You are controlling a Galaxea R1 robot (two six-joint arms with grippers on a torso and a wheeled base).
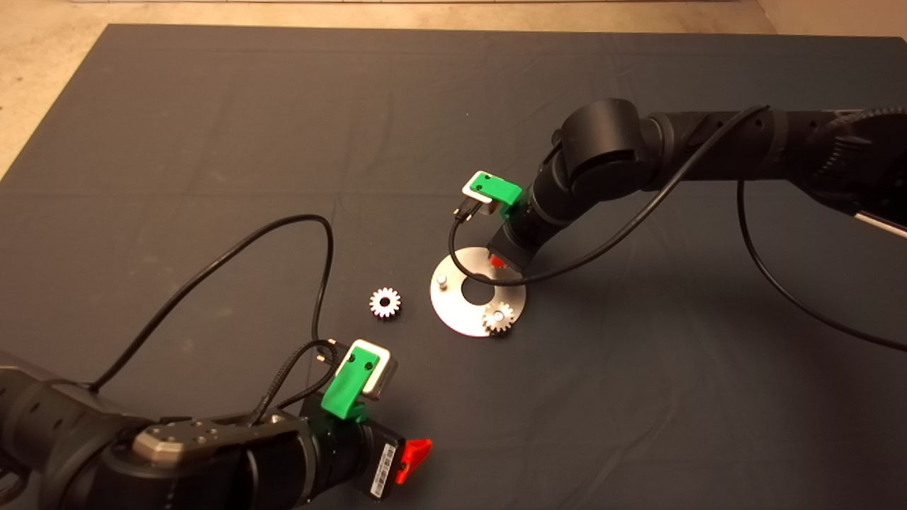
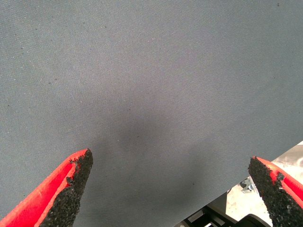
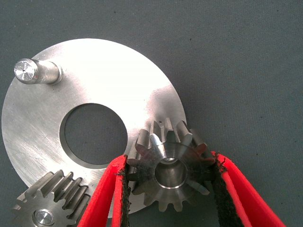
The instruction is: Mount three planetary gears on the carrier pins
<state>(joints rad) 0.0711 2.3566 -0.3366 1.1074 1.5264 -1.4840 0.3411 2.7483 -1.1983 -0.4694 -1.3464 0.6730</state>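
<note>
The shiny disc (image 1: pixel 448 304) (image 3: pixel 109 71) lies mid-mat. One planetary gear (image 1: pixel 499 319) (image 3: pixel 47 201) sits on a carrier pin at the disc's near rim. Another carrier pin (image 1: pixel 442 281) (image 3: pixel 31 72) stands bare on the left side. My right gripper (image 1: pixel 498 261) (image 3: pixel 170 161) is over the disc's far right part, shut on a darker gear (image 3: pixel 170 172) held flat just above the plate; bright metal shows inside its centre hole. A bright silver gear (image 1: pixel 385 302) lies loose on the mat left of the disc. My left gripper (image 1: pixel 411 460) (image 2: pixel 173 175) waits open at the lower left.
Dark mat (image 1: pixel 212 142) covers the table, with bare floor beyond its far and left edges. The right arm's cable (image 1: pixel 638 219) loops down over the disc's far side. The left arm's cable (image 1: pixel 283 234) arcs above the mat left of the loose gear.
</note>
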